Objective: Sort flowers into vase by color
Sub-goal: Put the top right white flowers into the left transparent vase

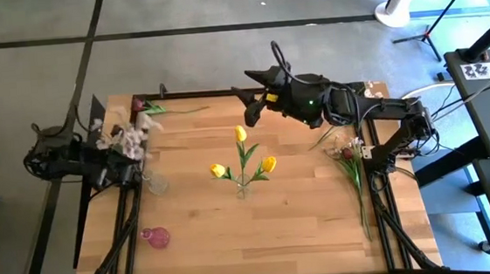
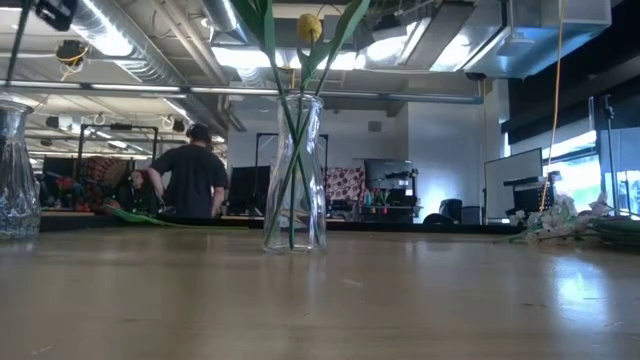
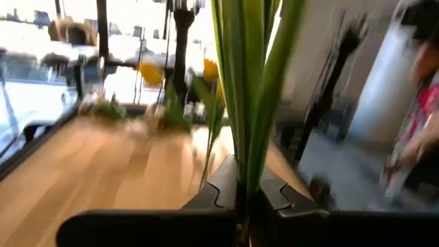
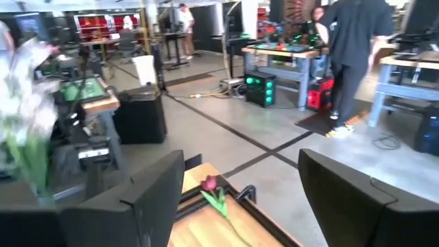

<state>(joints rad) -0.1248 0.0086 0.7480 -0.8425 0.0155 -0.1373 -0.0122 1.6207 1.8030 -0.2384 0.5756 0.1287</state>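
i see the left claw (image 1: pixel 136 169) at the left edge of the counter (image 1: pixel 305 228), closed tight on the green stems of a white-pink spray (image 1: pixel 127 139) — it sits just above the empty clear vase (image 1: pixel 157 182). the right claw (image 1: pixel 252 112) hangs over the upper middle of the frame, fingers spread wide, nothing between them. three yellow tulips (image 1: pixel 242 159) stand in the centre vase (image 2: pixel 295 175). a dark red bloom (image 1: pixel 140 104) lies at the upper left, more flowers (image 1: pixel 347 155) lie in a pile at the right, and a pink vase (image 1: pixel 156 238) sits lower left.
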